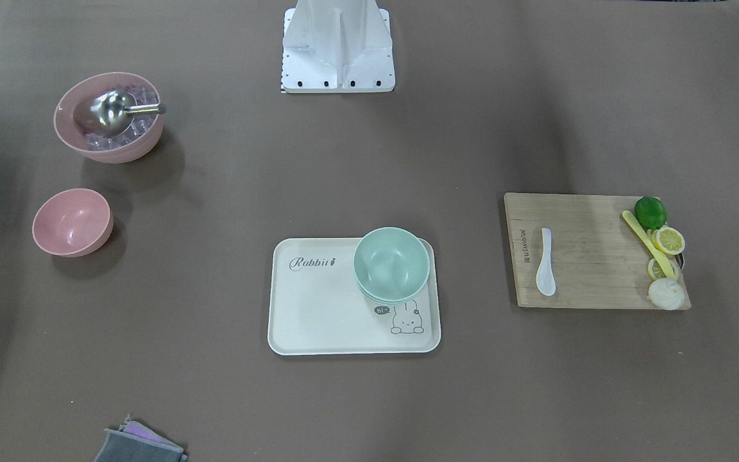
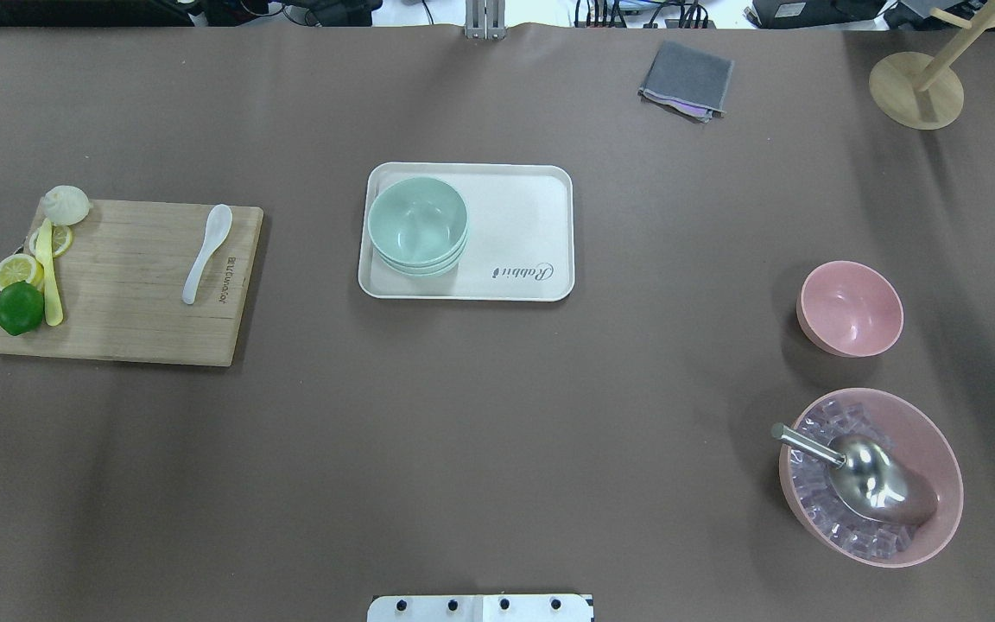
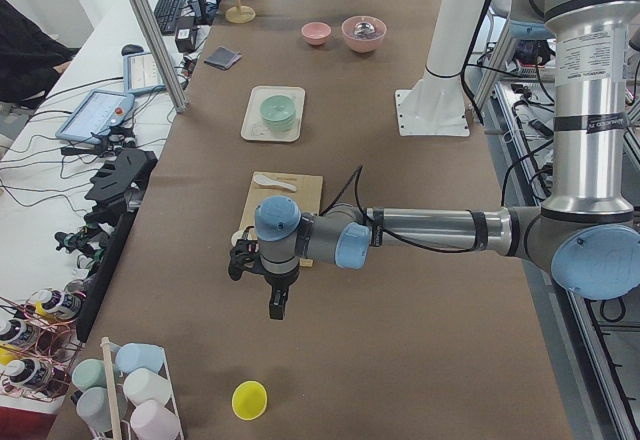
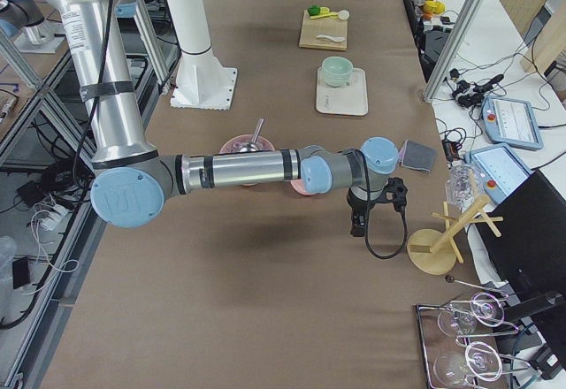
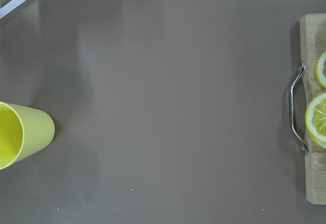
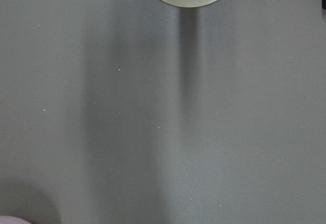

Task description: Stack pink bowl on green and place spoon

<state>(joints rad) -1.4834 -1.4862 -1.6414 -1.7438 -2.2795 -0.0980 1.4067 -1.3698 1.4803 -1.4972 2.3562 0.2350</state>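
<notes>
The pink bowl (image 2: 850, 308) is small, smooth and upright, and it stands alone on the table (image 2: 497, 415). The green bowl (image 2: 418, 225) is pale mint and tops a short nest of like bowls. In the overhead view it sits in the 9 o'clock half of the tray (image 2: 523, 199). The spoon (image 2: 207, 253) is white and short. It lies flat on the board (image 2: 135, 328) near the 3 o'clock edge, with its scoop end toward 1 o'clock.

My right claw (image 4: 357, 226) shows in the right side view, pointing down above the table. There the pink bowl peeks out from behind my forearm, near the claw at about 9 o'clock. My left claw (image 3: 277, 306) shows only in the left side view, hanging off the board's end. The spoon is at 12 o'clock from it, across the board. I cannot tell whether either claw is spread or pressed together.

In the overhead view the pink bowl is at about 3 o'clock of the tray, well apart, with a broad run of table between them. The big bowl (image 2: 871, 477), with its scoop (image 2: 860, 471), stands near the pink bowl at 6 o'clock without touching it. The stand (image 2: 916, 91) is far off at 12 o'clock. The tray's bare half lies at 3 o'clock of the green bowl. In my left wrist view the cup (image 5: 20, 135) is at 9 o'clock and the board's edge at 3 o'clock.
</notes>
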